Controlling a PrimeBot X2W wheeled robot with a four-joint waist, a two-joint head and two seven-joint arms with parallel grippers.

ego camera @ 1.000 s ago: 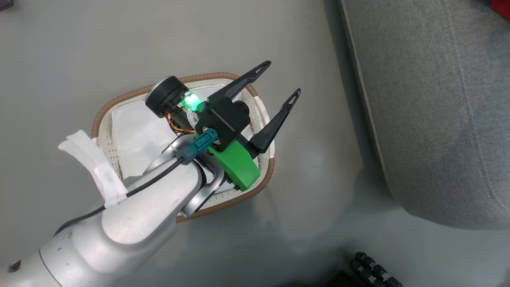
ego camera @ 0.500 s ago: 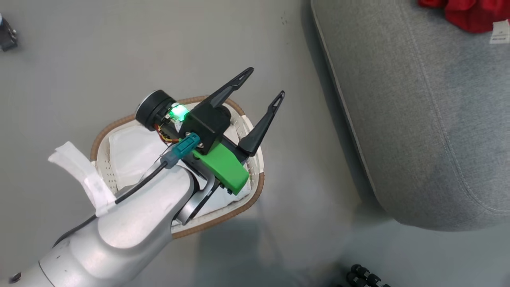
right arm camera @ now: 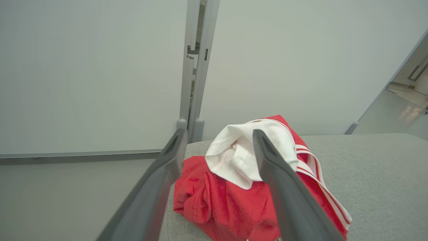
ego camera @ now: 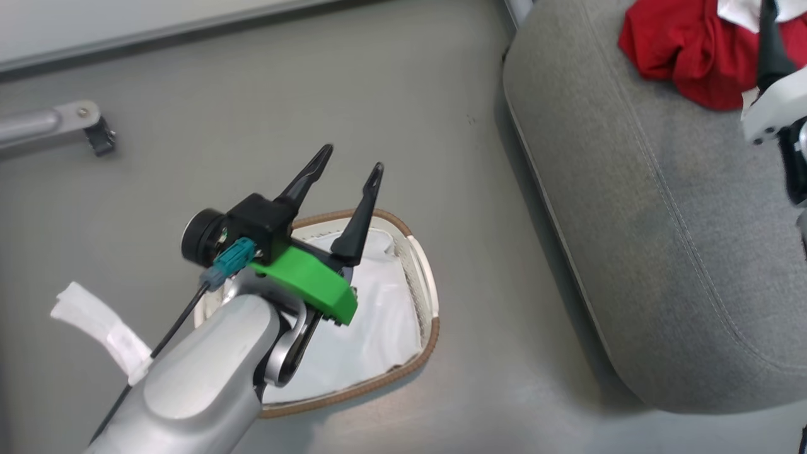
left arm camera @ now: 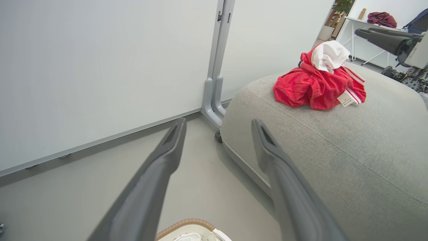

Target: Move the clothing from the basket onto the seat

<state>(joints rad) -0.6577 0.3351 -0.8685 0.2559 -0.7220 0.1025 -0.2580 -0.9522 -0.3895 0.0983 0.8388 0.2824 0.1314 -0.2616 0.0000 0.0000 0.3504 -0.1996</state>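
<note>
— Camera's tilted up since a second ago. Where's the clothing (ego camera: 681, 57)?
— Heaped red and white on the seat (ego camera: 662, 252), at 1 o'clock.
— Right gripper (right arm camera: 219, 134)?
— Near the heap at 2 o'clock, fingers spread, holding nothing.
— And the basket (ego camera: 429, 334)?
— On the floor at 7 o'clock, with a white sheet (ego camera: 372, 340) inside. The left gripper (ego camera: 350, 160) is above its far rim, fingers parted, empty.

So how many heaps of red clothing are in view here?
1: a crumpled red fabric heap with white striped trim lying on the large grey upholstered seat cushion. It may bundle several garments; folds hide that.
</note>
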